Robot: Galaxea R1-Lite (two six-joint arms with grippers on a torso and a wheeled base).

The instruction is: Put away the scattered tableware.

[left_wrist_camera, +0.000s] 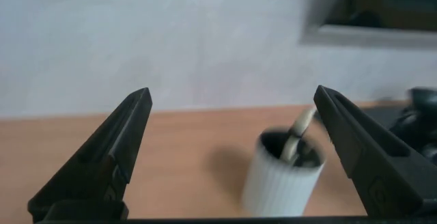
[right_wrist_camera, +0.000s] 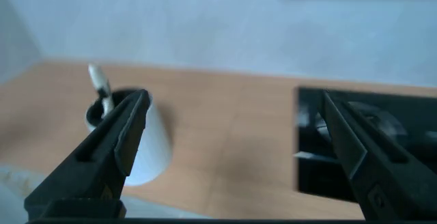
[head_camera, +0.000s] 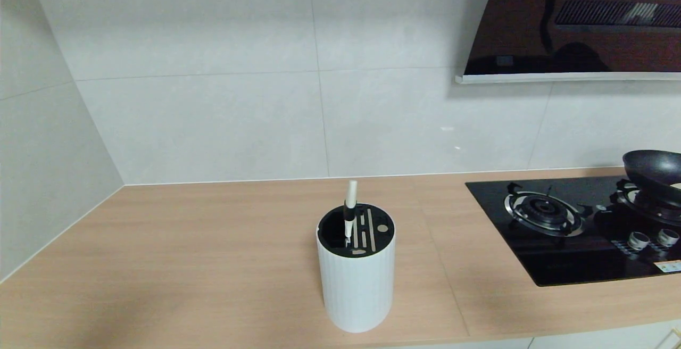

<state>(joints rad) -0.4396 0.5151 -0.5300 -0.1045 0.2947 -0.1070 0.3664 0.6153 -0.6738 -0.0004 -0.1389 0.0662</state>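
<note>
Lower centre, on the desk: white holder, utensil upright in its left opening. Right of it, well apart, hob with pan at the frame edge; hood upper right. Left pincer and right pincer both spread, pinching nothing.

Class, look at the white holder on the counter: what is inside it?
One white-handled utensil stands in the white holder, handle up. The narrow slots beside it look empty. The utensil's working end is hidden below the rim.
</note>
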